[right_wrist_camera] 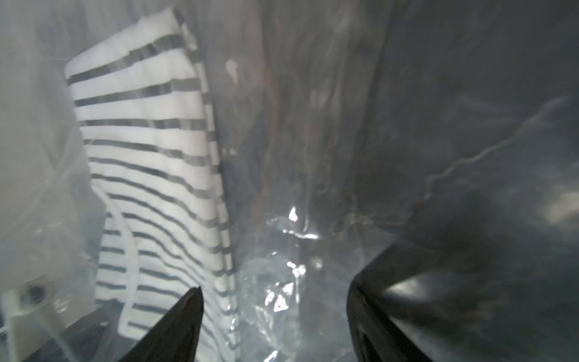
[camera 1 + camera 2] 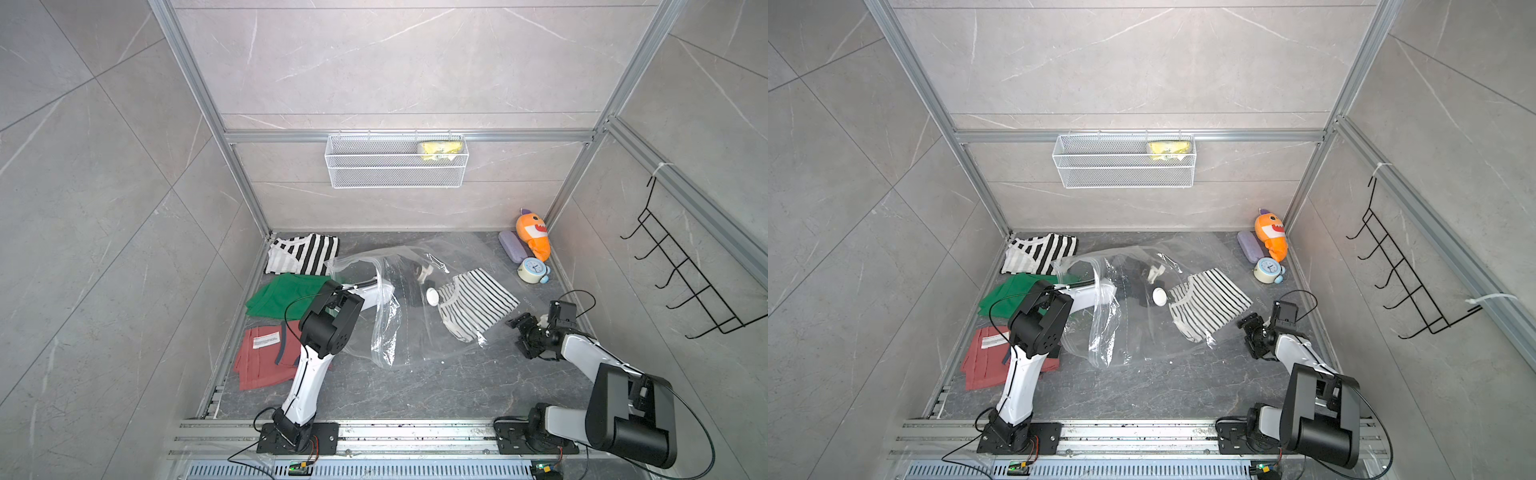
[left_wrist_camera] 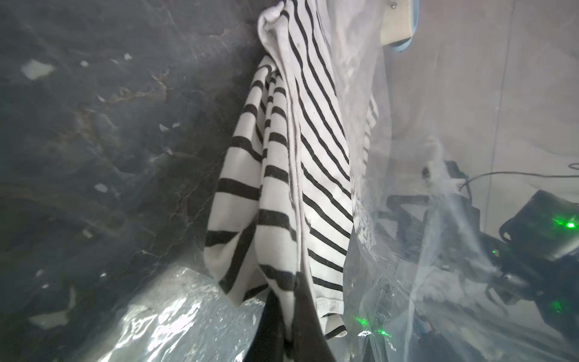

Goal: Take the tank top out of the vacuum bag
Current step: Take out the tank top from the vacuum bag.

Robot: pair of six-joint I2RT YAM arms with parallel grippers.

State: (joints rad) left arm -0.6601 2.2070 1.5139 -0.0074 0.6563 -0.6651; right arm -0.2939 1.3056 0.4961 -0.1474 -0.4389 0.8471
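Bag [image 2: 388, 332] lying crumpled mid-floor [image 2: 415, 386], centre of frame in both top views. Striped tank top [image 2: 478, 303] sitting inside it, right of centre, beside white valve [image 2: 432, 296]. Left arm [image 2: 316, 374] reaching into bag; left gripper [image 3: 288, 313] pinching tank top's edge. Right gripper [image 1: 275, 294] hovering at bag's right edge, lower right of frame, jaws standing wide apart.
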